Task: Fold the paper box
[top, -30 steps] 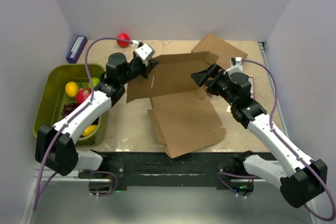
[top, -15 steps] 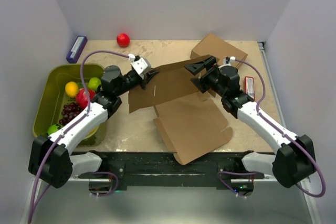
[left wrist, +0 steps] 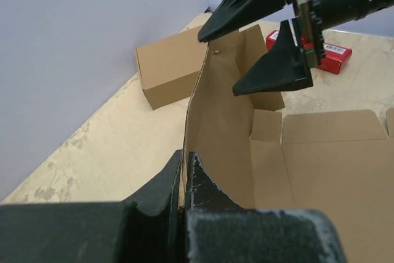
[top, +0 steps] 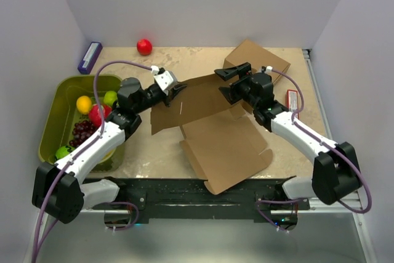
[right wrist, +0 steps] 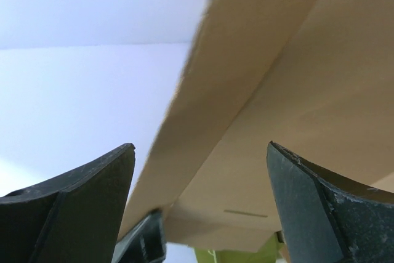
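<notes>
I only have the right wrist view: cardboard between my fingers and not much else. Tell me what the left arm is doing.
Observer: The left end effector is shut on the left edge of the paper box's raised panel.
Operator: Report where the rest of the sheet is.
Observer: It lies flat on the table, on the near side of that panel.
Operator: Say what is beyond the panel.
Observer: A formed carton stands at the far right, just past your open right end effector.
</notes>
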### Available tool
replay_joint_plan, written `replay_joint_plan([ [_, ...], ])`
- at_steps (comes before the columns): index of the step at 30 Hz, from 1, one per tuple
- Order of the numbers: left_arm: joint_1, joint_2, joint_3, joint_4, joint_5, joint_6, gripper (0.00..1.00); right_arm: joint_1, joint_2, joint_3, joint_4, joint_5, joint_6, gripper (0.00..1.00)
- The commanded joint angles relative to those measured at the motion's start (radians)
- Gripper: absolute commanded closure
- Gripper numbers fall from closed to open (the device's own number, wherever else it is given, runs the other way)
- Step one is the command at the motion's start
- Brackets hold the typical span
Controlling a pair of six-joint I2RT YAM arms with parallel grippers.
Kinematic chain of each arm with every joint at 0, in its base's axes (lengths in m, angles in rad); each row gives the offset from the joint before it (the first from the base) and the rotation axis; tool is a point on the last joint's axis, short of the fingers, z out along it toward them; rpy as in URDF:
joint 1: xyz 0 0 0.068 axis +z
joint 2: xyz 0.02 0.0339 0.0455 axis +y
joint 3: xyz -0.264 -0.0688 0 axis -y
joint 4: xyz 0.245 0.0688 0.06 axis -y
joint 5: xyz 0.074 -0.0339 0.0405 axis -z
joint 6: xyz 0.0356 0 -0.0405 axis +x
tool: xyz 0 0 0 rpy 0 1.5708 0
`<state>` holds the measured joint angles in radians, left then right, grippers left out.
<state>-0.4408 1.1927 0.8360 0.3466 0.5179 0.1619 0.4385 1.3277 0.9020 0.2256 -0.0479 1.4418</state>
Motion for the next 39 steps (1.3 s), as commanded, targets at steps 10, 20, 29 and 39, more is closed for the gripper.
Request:
replay_joint_plan([
  [10, -0.006, -0.027, 0.072, -0.106, 0.068, 0.086, 1.0, 0.003, 0.082, 0.009, 0.052, 0.023, 0.054, 0.16],
  [20, 0.042, 0.079, 0.251, -0.302, 0.137, 0.195, 1.0, 0.003, -0.051, -0.005, -0.072, 0.094, -0.237, 0.11],
  [29, 0.121, 0.214, 0.512, -0.527, 0.324, 0.261, 1.0, -0.001, -0.174, 0.0, -0.141, 0.126, -0.465, 0.06],
  [39, 0.209, 0.464, 0.859, -0.979, 0.533, 0.427, 1.0, 0.0, -0.165, 0.192, -0.19, -0.176, -1.323, 0.07],
])
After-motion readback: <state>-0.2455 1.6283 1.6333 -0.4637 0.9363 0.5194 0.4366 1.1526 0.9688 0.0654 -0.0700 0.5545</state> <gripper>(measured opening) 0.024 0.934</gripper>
